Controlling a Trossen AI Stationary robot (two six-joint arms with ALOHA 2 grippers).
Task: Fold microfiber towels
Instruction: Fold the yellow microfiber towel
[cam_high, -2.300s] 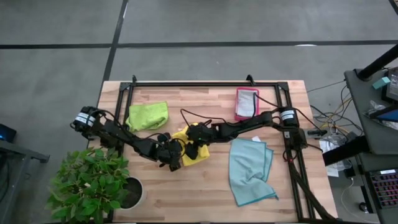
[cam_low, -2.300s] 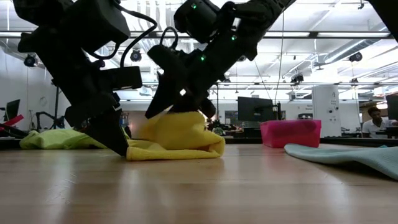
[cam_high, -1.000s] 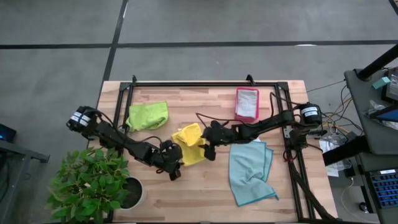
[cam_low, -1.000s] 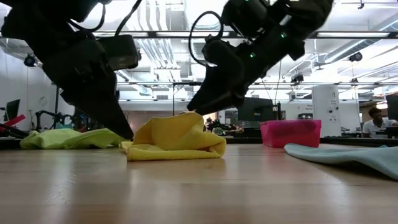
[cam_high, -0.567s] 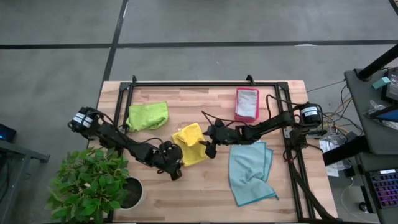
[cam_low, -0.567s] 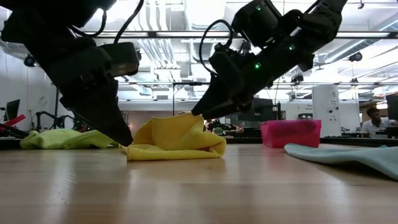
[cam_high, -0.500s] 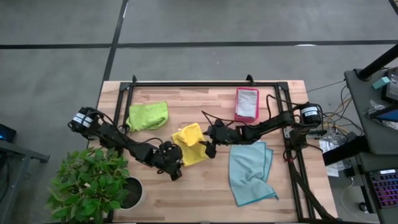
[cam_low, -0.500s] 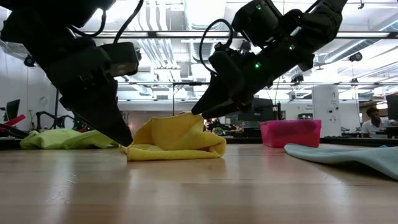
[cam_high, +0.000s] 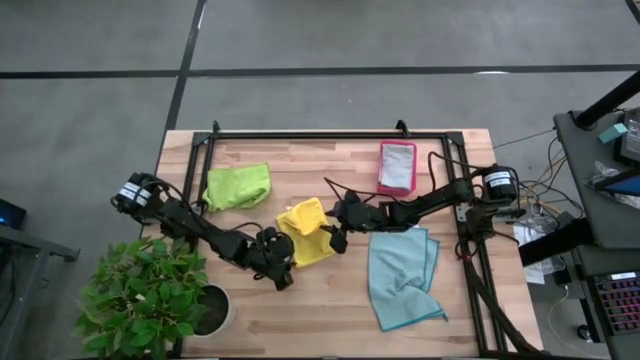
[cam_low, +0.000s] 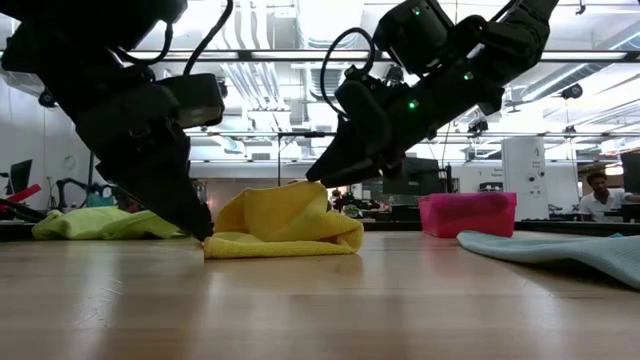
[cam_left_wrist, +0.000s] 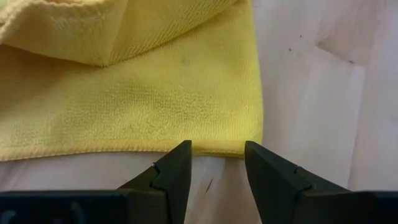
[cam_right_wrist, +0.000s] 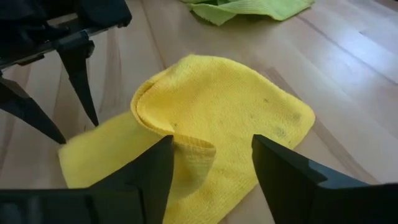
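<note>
The yellow towel lies half folded in the middle of the worktop. Both end effectors, left and right, sit open and empty beside it. Next, one must pinch an edge.

Yellow towel, lime towel

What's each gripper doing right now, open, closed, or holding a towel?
Left gripper: open, empty, at the yellow towel's edge.
Right gripper: open, empty, just above the same towel.
</note>
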